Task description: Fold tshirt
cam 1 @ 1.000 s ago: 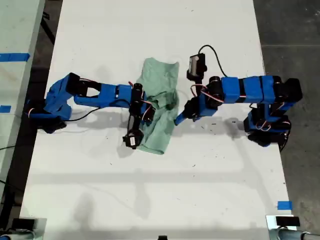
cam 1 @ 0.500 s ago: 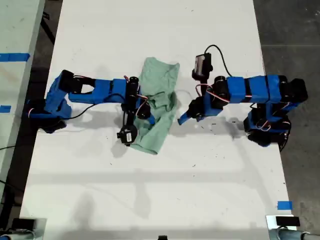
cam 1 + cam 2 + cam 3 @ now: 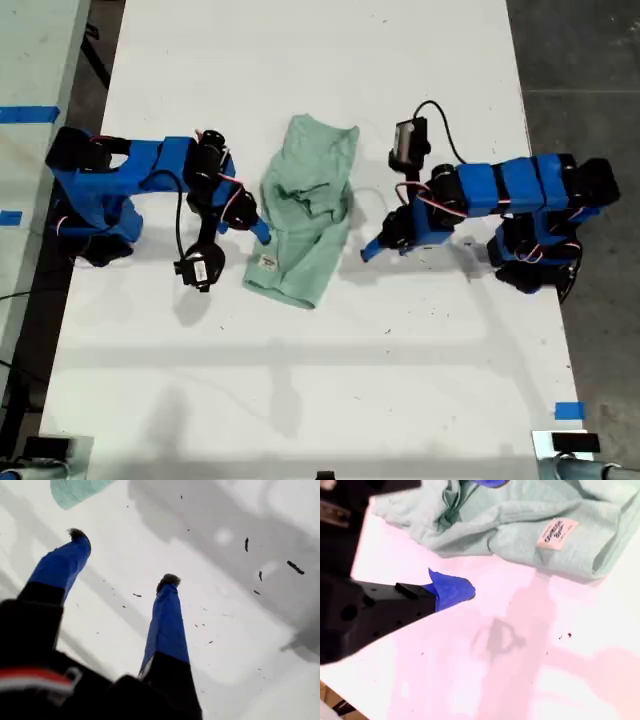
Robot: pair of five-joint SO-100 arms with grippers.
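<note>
The white table (image 3: 300, 380) carries the tshirt (image 3: 305, 215) at its middle, lying as a narrow, rumpled lengthwise strip with loose bunching in its middle.

Change noted: a second ago both arms were working at the tshirt; both have since drawn back and released it. The lengthwise fold appears done but untidy, and a crosswise fold seems to remain.

My first gripper (image 3: 123, 556) hangs near the tshirt with its jaws spread and nothing between them. My second gripper (image 3: 258, 228) sits just beside the tshirt's opposite edge, jaws apparently parted and holding nothing.

Only the second wrist view shows the sewn label (image 3: 557, 532) readably. Only the first wrist view resolves the dark specks (image 3: 295, 567) on the table.
</note>
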